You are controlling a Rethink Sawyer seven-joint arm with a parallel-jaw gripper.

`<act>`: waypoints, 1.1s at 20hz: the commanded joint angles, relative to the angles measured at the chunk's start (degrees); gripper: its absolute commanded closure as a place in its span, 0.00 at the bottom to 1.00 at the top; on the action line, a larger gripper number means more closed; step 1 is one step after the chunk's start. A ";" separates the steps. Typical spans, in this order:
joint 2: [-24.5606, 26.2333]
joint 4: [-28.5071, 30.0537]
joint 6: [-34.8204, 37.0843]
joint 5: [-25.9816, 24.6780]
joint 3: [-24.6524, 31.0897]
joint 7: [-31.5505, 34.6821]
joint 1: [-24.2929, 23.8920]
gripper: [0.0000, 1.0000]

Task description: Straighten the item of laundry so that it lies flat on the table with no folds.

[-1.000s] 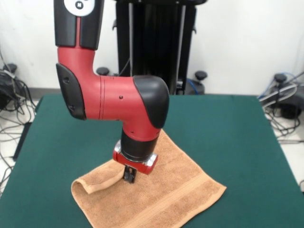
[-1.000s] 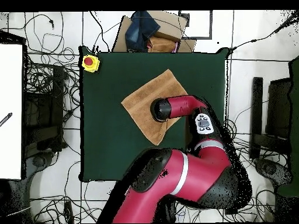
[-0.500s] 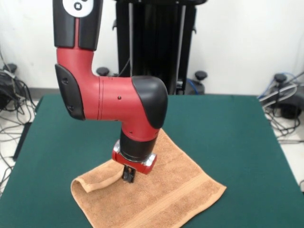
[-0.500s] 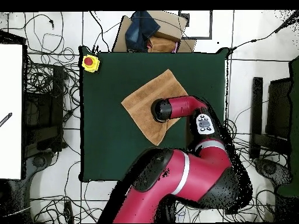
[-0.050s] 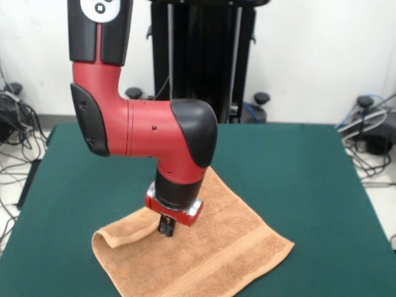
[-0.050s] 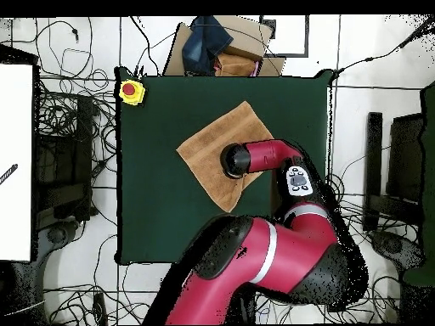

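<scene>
The item of laundry [image 5: 216, 247], a tan-orange terry towel, lies on the green table [image 5: 297, 173] near its front edge, turned like a diamond. Its left corner is folded over into a raised flap that rises toward my gripper [image 5: 166, 232]. The gripper points straight down at the flap's inner end, its dark tips close together and apparently pinching the cloth. In the overhead view the towel [image 6: 208, 144] sits in the upper middle of the table [image 6: 153, 204], and the arm's black wrist [image 6: 234, 160] covers its right part and hides the gripper.
A yellow box with a red button [image 6: 130, 90] sits at one table corner. A cardboard box with blue cloth [image 6: 221, 47] stands beyond the table's edge. Cables [image 5: 371, 154] lie on the floor around the table.
The arm and gripper have shifted slightly left in the front view, and the towel's folded left edge has moved with them by a small amount.
</scene>
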 commanded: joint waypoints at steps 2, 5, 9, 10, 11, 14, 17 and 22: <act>3.59 1.52 15.49 -1.74 1.08 -18.86 -2.09 1.00; 1.51 3.04 21.67 -0.41 1.56 -21.67 -2.65 1.00; 0.50 3.75 24.16 -0.27 1.72 -22.85 -3.15 1.00; 0.50 3.83 24.33 -0.45 1.69 -23.01 -3.25 1.00; 0.50 3.92 24.51 -0.62 1.65 -23.16 -3.35 1.00; 0.35 4.42 24.46 -0.90 1.77 -23.50 -3.62 1.00; -0.16 5.47 23.78 -0.76 1.71 -22.87 -3.53 1.00; -0.18 5.90 22.52 -0.70 1.10 -21.87 -2.92 1.00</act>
